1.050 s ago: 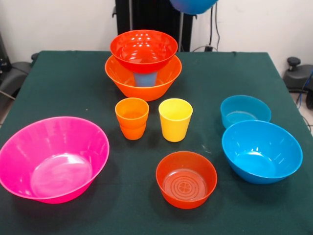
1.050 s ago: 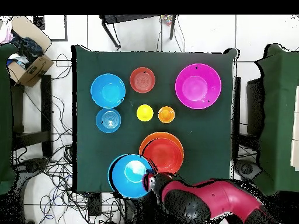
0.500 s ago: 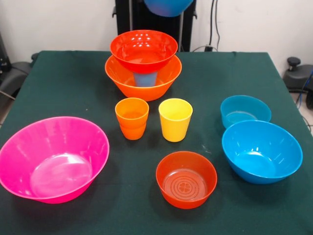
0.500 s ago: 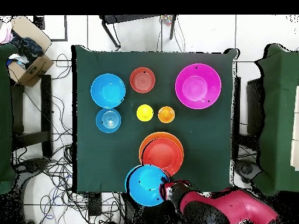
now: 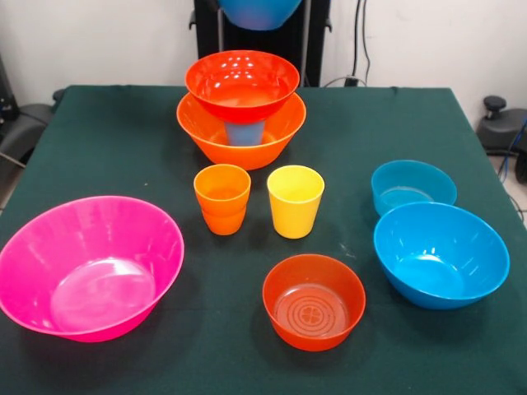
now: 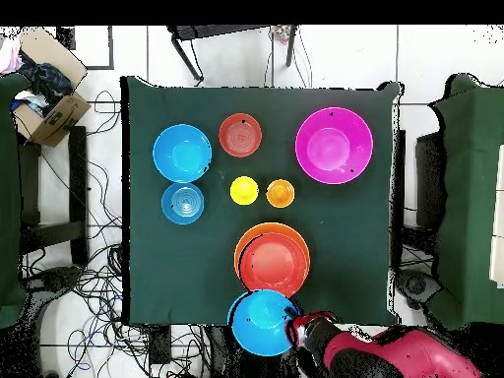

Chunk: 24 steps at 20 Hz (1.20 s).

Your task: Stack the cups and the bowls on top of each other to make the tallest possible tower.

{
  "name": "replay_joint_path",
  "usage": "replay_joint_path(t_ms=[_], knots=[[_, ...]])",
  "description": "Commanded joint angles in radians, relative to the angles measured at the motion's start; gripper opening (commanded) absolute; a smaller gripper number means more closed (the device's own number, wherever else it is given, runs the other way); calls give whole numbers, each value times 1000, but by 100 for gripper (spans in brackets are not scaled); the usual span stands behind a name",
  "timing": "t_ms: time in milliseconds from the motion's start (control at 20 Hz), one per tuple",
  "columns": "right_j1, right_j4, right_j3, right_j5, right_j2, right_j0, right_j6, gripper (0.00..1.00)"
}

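The tower stands at the table's far middle: a big orange bowl (image 5: 206, 136) (image 6: 246, 246) holds a blue cup (image 5: 244, 132), and a red-orange bowl (image 5: 241, 82) (image 6: 275, 262) rests on top. A larger blue bowl (image 5: 259, 11) (image 6: 262, 323) hangs in the air just behind the tower. My gripper (image 6: 295, 331) is shut on that bowl's rim. An orange cup (image 5: 222, 198) (image 6: 281, 193) and a yellow cup (image 5: 295, 201) (image 6: 244, 190) stand side by side mid-table. Loose on the cloth are a pink bowl (image 5: 89, 265), a red-orange bowl (image 5: 314, 301), a second larger blue bowl (image 5: 440, 254) and a small blue bowl (image 5: 412, 186).
The red arm (image 6: 394, 356) reaches in from the base side. A dark green cloth covers the table (image 6: 148, 256). A cardboard box (image 6: 44, 98) sits off the table's corner, and cables lie on the floor around it.
The held blue bowl has swung sideways with the arm: leftward in the front view, rightward and toward the base overhead, so it now hangs behind the tower. Nothing else moved.
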Motion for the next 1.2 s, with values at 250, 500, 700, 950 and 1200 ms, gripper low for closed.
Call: replay_joint_path(t_ms=[250, 500, 700, 950, 1200], knots=[[143, -166, -134, 114, 3, 16, -369, 0], [184, -195, -164, 109, 9, -2, -420, 0], [202, -257, -197, 85, -3, 16, -445, 0], [244, -284, -218, 86, -16, -1, -495, 0], [235, -304, -206, 66, -9, -4, -486, 0]])
